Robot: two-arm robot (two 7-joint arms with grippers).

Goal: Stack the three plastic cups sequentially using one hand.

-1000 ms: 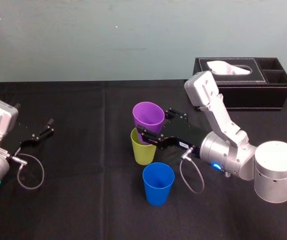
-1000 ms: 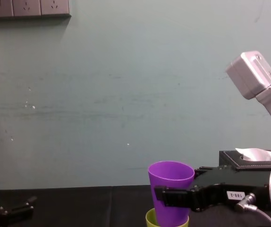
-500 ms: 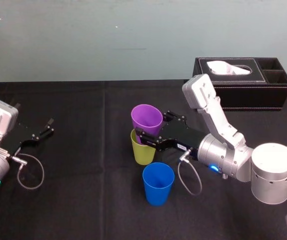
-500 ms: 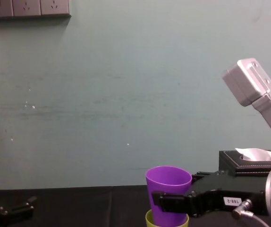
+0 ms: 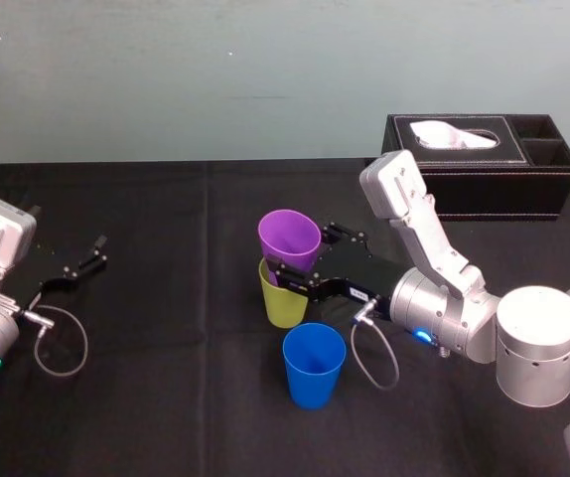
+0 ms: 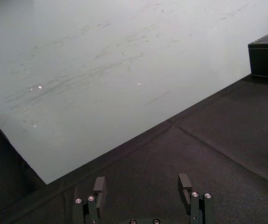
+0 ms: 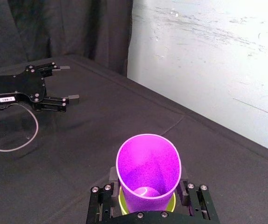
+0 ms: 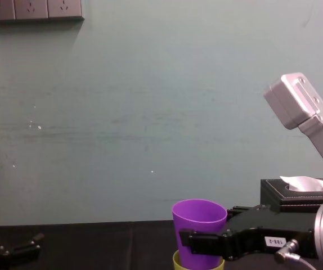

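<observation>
Nearest the robot the blue cup stands upright and mouth-up on the black-draped worktop, alone and untouched, in the same spot as a second ago; just behind it and slightly toward the robot's left stands the yellow-green cup, also upright, with the purple cup lowered into its mouth; over the last second the purple cup has sunk deeper, so that less of the yellow-green wall shows beneath it in the head view and its rim sits lower in the chest view; the right gripper has come down and a little leftward with it, its jaws closed on the purple cup's sides just above the yellow-green rim; from the right wrist the purple cup is a smooth, tapered tumbler with a round open mouth, leaning slightly, and the yellow-green rim shows as a thin ring around its lower part; a small white label sits on the gripper's black body; far off on the left side of the worktop the left gripper lies parked where it was, its jaws wide apart with nothing between them; at the far right edge of the worktop stands the black tissue box, well apart from the cups; behind everything is the pale green wall.
</observation>
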